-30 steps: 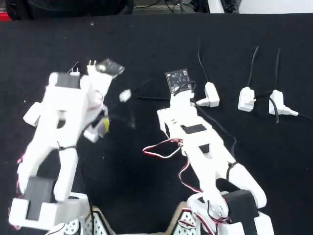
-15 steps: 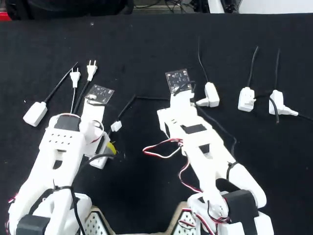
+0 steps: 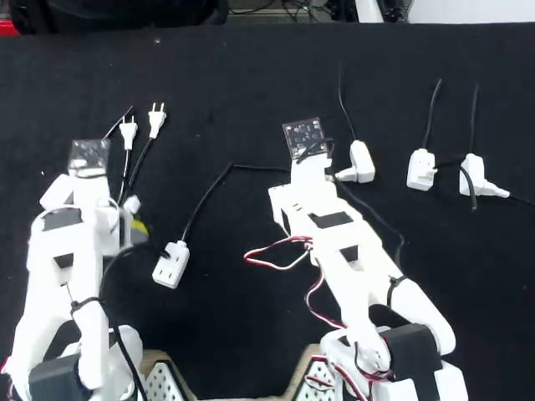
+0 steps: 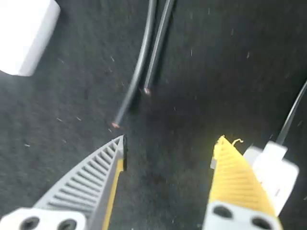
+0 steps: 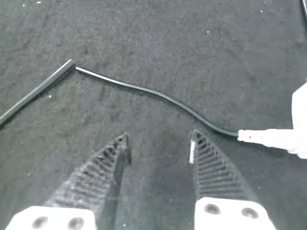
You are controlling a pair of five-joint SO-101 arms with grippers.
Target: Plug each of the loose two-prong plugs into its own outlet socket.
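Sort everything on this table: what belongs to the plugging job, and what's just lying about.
Job:
loose two-prong plug; second loose plug; free outlet socket; second socket block beside the left arm; cabled white unit, another, a third, possibly plugged already.

Lying about:
black table cloth; cable clutter beyond the far edge.
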